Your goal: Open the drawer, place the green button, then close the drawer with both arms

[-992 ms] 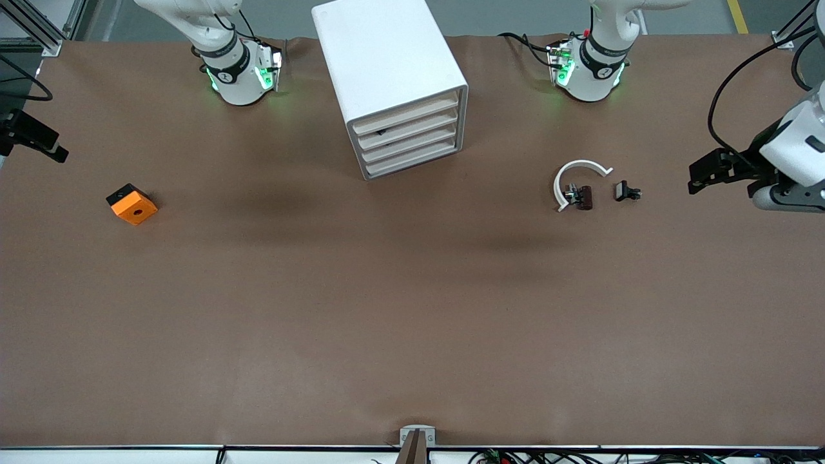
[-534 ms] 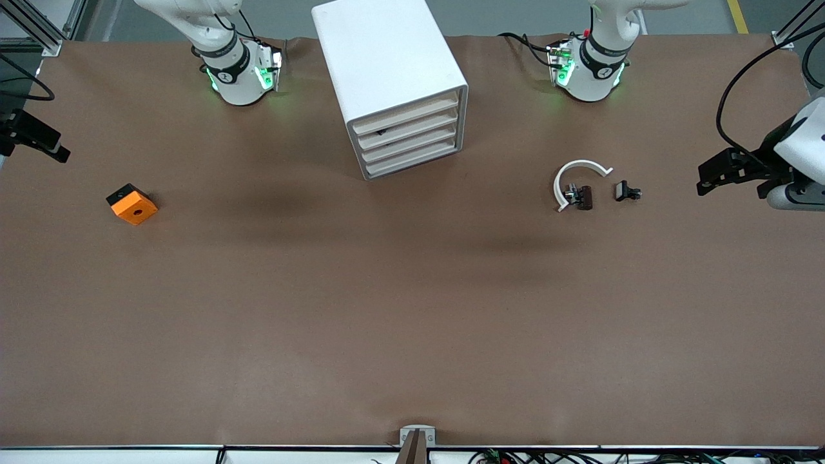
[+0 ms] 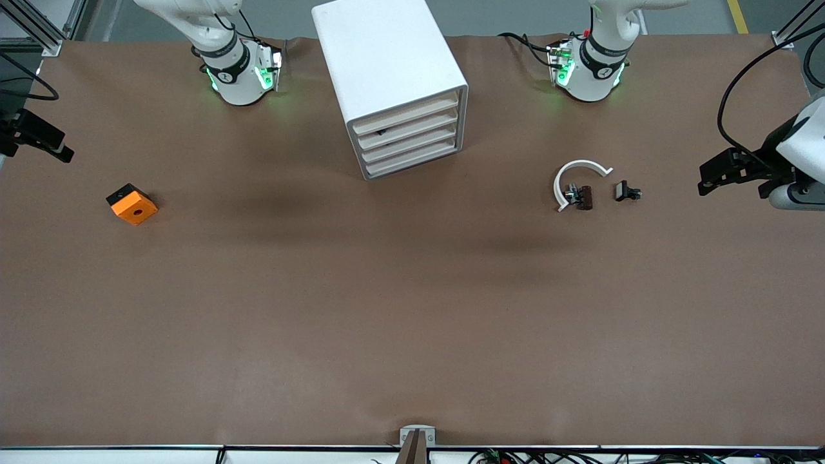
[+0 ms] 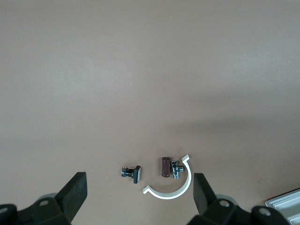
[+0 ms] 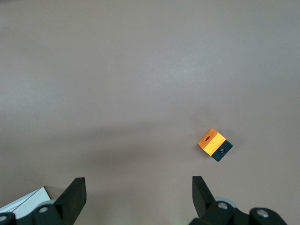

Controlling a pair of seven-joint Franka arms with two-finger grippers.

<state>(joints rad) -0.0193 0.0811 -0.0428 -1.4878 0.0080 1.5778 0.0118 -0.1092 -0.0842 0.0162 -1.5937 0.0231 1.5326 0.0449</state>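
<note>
Your left pincer (image 3: 709, 182) and right pincer (image 3: 61, 153) hang released over opposite desk ends, the drawer (image 3: 414, 160) sits shut, the button is unseen, so you risk grabbing a clip (image 3: 626, 191) instead.

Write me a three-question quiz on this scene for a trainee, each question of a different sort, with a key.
1. True or false: the lowest drawer of the cabinet is pulled out.
2. Which thing lies on the table toward the right arm's end? A) orange block B) white arc C) green cup
3. Fill in: the left tool, over the left arm's end of the table, and the right tool, over the right arm's end, each hold nothing, and their fingers are ____.

Key: 1 false, the drawer is shut like the three above it; 2 A; 3 open.
</note>
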